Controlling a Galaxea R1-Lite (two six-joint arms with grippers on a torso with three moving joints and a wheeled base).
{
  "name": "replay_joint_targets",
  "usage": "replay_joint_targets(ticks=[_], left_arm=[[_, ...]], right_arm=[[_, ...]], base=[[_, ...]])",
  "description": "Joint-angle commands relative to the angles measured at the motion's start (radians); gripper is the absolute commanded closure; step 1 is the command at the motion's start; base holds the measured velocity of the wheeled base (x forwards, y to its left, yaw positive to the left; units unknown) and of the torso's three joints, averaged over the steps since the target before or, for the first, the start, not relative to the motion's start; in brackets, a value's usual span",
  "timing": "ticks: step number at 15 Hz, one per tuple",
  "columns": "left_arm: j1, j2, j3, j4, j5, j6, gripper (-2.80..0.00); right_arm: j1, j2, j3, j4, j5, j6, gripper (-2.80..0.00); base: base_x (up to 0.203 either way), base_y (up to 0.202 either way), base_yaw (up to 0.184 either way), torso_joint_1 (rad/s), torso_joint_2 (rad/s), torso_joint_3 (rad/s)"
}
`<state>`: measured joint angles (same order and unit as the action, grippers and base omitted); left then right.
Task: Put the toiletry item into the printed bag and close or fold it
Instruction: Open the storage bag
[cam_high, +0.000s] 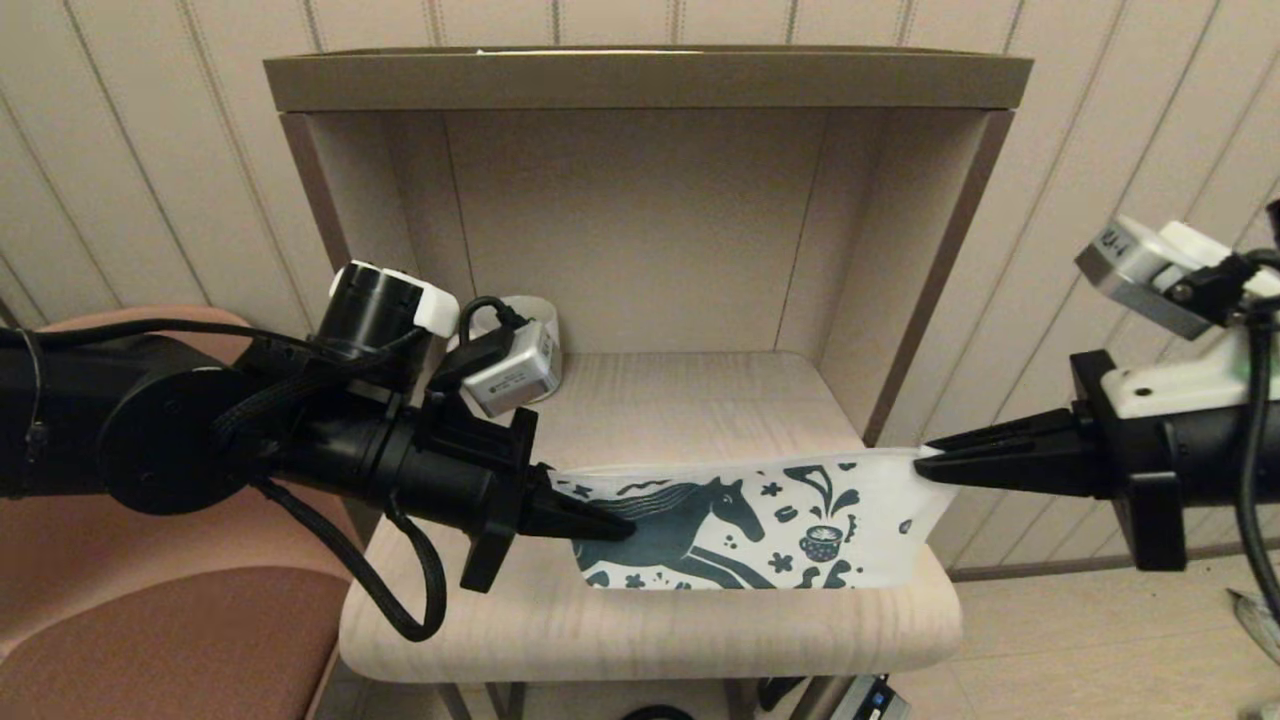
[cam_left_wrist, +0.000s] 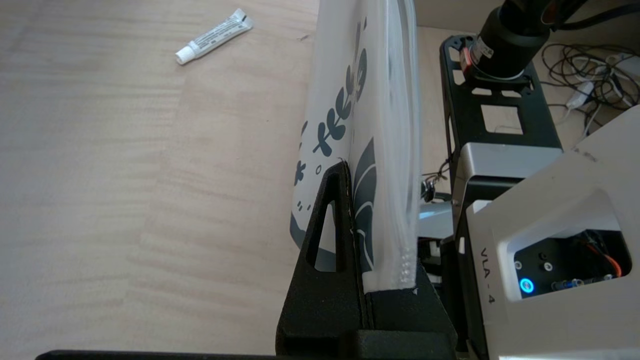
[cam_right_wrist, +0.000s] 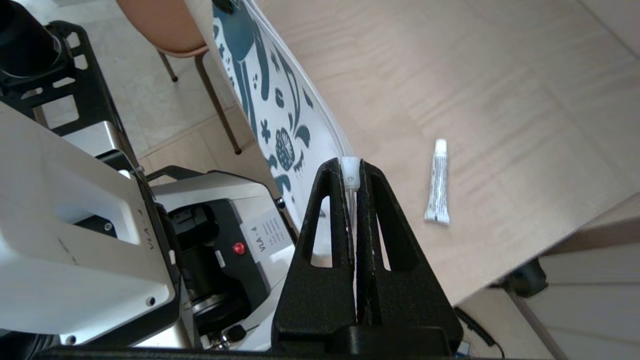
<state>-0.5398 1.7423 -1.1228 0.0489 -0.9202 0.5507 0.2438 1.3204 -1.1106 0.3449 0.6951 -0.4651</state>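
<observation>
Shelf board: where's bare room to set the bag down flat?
Bare wood behind the printed bag, between it and the back wall, right of the white mug; the toiletry tube lies there somewhere. A narrow strip runs along the front edge. The middle is crowded: left gripper and right gripper pinch the bag's ends.

Left arm reaches in level from the left, left claw (cam_high: 615, 527) clamped on the bag's (cam_high: 760, 520) left end. Right arm comes in level from the right, right claw (cam_high: 925, 462) pinched tight on the bag's top right corner at the zip slider (cam_right_wrist: 350, 172).
</observation>
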Motion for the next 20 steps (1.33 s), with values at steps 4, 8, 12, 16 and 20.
replay_joint_targets(ticks=[4,8,12,16,20], left_arm=[[-0.009,0.002,-0.002,0.0,-0.005,0.002,0.0],[-0.017,0.002,0.001,0.0,-0.005,0.003,0.0],[-0.017,0.0,0.006,0.0,-0.002,0.005,0.0],[0.003,-0.012,0.022,-0.011,0.018,0.033,0.0],[0.035,-0.016,0.023,-0.091,0.161,0.046,0.0]], right_arm=[[0.007,-0.002,0.028,-0.047,0.006,-0.001,-2.8],[0.006,0.002,0.022,-0.047,0.023,-0.001,-2.8],[-0.058,0.043,-0.022,-0.094,0.042,0.03,-2.8],[-0.173,0.126,-0.124,-0.112,0.039,0.156,-2.8],[-0.219,0.197,-0.111,-0.106,0.014,0.163,-2.8]], base=[[0.0,0.0,0.0,0.0,0.0,0.0],[0.0,0.0,0.0,0.0,0.0,0.0],[0.0,0.0,0.0,0.0,0.0,0.0],[0.0,0.0,0.0,0.0,0.0,0.0],[0.0,0.0,0.0,0.0,0.0,0.0]])
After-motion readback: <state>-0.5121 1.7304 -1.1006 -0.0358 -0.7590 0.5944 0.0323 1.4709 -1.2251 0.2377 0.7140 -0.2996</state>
